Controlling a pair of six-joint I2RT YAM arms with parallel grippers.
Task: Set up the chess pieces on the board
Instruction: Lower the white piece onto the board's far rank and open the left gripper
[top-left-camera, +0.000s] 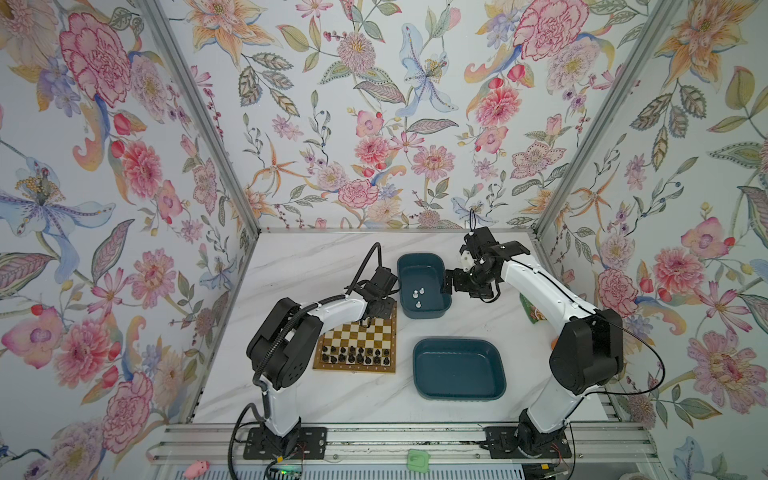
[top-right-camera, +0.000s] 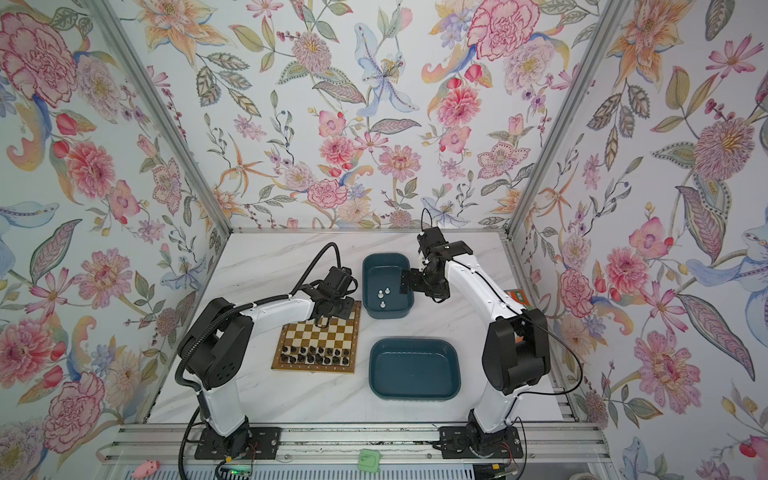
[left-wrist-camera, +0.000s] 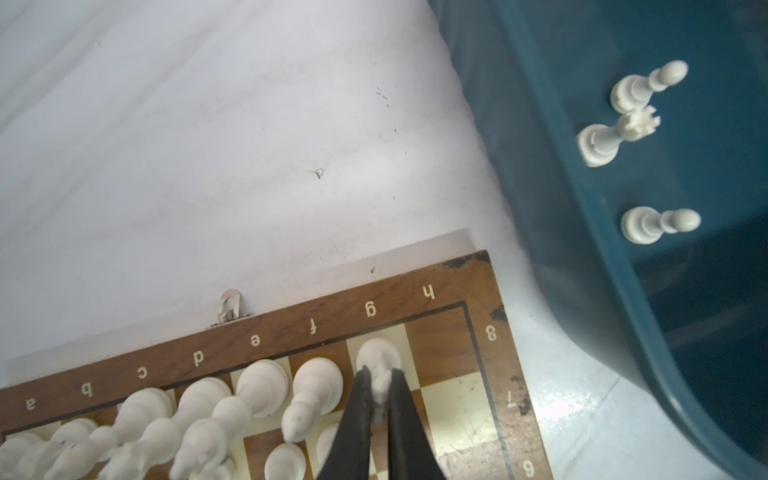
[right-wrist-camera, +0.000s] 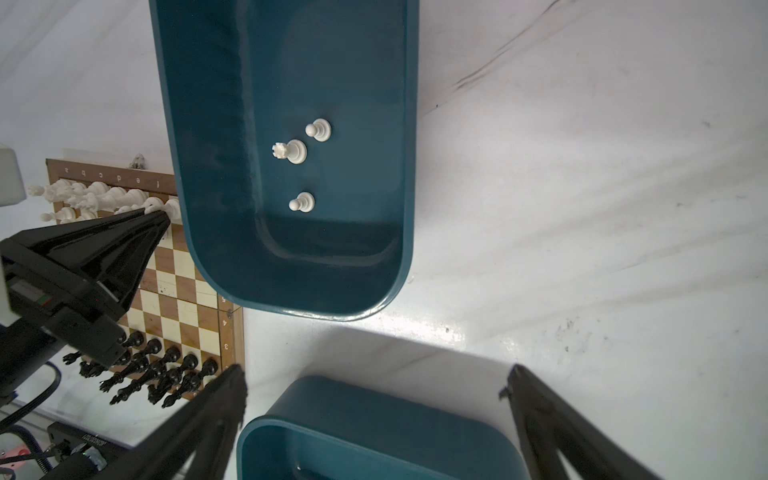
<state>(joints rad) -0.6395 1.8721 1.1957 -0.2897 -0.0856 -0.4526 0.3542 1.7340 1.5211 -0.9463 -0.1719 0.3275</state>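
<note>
Left gripper (left-wrist-camera: 381, 376) pinches white piece (left-wrist-camera: 376, 353), base at board (left-wrist-camera: 457, 291) square g8. Seat it flat and centred before release; right gripper (right-wrist-camera: 374, 370) gapes wide, empty

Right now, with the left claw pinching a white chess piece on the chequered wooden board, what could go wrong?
The left gripper is shut on the white piece in the board's edge row; a crooked release might topple its close white neighbour. In the dark teal tub, a white rook and pawn sit close; the open right gripper could knock one.
</note>
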